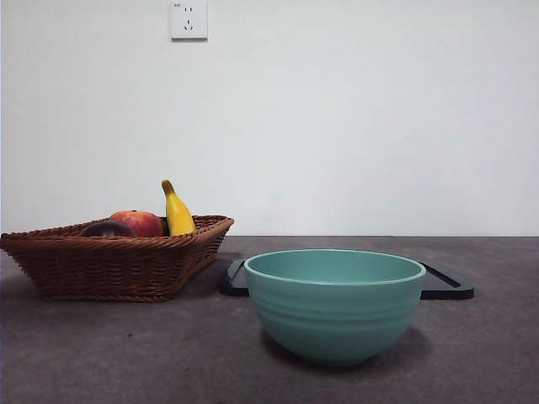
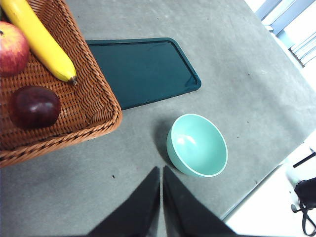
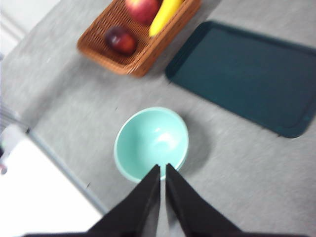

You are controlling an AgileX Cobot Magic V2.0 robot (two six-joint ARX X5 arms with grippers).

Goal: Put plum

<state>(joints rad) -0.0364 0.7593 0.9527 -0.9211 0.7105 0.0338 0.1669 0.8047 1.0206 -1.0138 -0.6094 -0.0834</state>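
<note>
Front view: a wicker basket (image 1: 118, 261) sits on the grey table (image 1: 126, 353) at the left. The plum (image 1: 107, 229) lies inside it at the near left, only its dark top showing above the rim. Just beside it is a red-orange apple (image 1: 137, 222), and next to that a banana (image 1: 176, 212) stands tilted, its dark stem end up. A teal bowl (image 1: 334, 305) stands upright near the camera, to the right of the basket and apart from it. Behind the bowl lies a flat dark tray (image 1: 446, 284). A wall socket (image 1: 189, 19) is high on the white wall. No arm shows here.

Left wrist view: the left gripper (image 2: 161, 170) hangs above bare table, its jaws nearly together with only a thin slit between them, holding nothing. The plum (image 2: 34, 106) rests on the basket floor (image 2: 94, 106) near a corner, apart from the banana (image 2: 40, 39) and just beside the apple (image 2: 12, 48). It is almost round, so no long axis or pointing can be told. The bowl (image 2: 197, 145) is near the jaws; the tray (image 2: 143, 69) lies beyond it.

Right wrist view, somewhat blurred: the right gripper (image 3: 162, 168) hangs over the bowl's (image 3: 151, 143) near rim, jaws likewise narrowed to a slit and holding nothing. The plum (image 3: 121, 40) is in the basket (image 3: 103, 47), well apart from this gripper, by the apple (image 3: 143, 10) and banana (image 3: 164, 16). The tray (image 3: 247, 74) lies beside the basket.
</note>
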